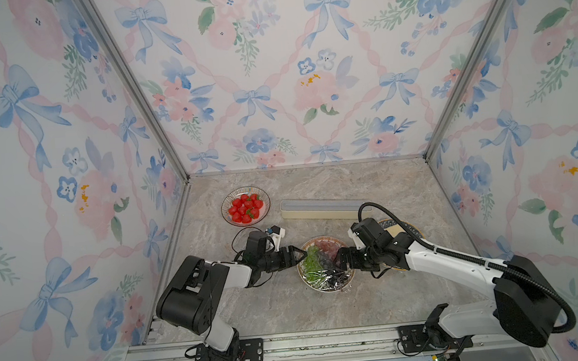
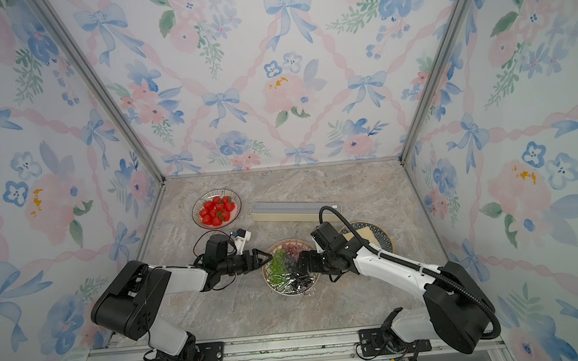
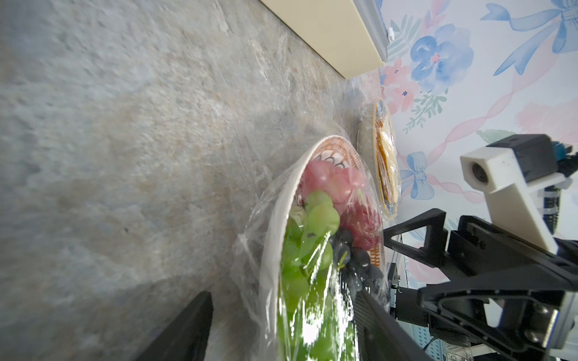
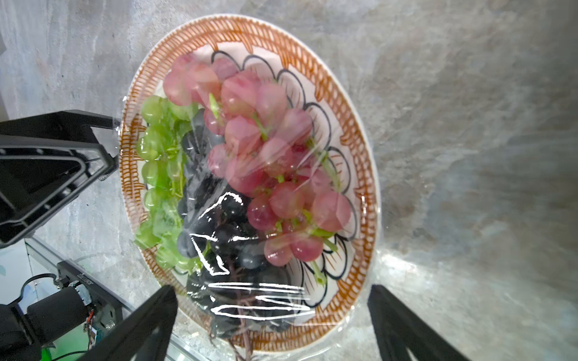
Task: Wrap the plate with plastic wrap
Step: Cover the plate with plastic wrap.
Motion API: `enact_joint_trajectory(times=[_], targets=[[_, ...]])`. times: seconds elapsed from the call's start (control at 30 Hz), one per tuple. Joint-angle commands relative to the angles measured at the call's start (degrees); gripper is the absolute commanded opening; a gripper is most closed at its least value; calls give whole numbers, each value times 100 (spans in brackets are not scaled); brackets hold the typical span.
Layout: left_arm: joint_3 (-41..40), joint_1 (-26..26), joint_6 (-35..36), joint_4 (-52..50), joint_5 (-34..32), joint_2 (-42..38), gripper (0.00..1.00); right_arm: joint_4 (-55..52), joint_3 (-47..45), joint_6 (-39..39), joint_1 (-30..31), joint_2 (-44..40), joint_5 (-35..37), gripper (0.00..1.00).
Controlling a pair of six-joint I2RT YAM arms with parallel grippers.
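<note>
We take this for robot lab booth dressed as home kitchen: floral bow-print panels (image 1: 270, 65) hung in bare aluminium framing (image 1: 134, 84), stone-look surface (image 1: 351, 179), left arm (image 1: 231, 274) and right arm (image 1: 448, 260) bolted to slotted metal rail (image 1: 330, 344), exposed wiring (image 1: 240, 356) at bases. Plate of strawberries (image 1: 235, 193), plate of grapes (image 4: 353, 131) give kitchen touch.

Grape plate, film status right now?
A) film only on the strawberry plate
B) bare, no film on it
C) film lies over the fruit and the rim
C: in the right wrist view, glossy, creased plastic wrap stretches over the grapes and reaches past the rim of the plate.
</note>
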Motion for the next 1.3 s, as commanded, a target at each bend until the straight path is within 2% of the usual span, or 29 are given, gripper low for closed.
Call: enact_joint_trajectory(times=[0.0,0.47,0.57,0.67,0.73,0.83,0.97,1.07,1.27], targets=[[-55,3,160,86,26,56,74,89,24,-44,50,152,4,97],[118,-304,145,88,349,96,71,1526,-126,318,72,631,-620,97],[141,-301,126,88,256,19,71,1127,-13,101,-25,572,-490,97],[51,-168,112,79,-28,-129,72,377,18,-267,-341,286,-97,97],[-18,-72,116,34,-216,-209,72,276,-50,-385,-564,124,-90,97],[-105,95,250,-185,-431,-407,72,397,-79,-451,-804,181,-294,97],[-314,481,264,-310,-316,-758,73,812,-114,-448,-1100,465,-492,97],[-373,519,234,-402,-92,-829,73,1056,5,-402,-1131,813,-671,97],[-556,636,184,-689,-185,-1141,72,1704,16,8,-1107,1380,-1013,97]])
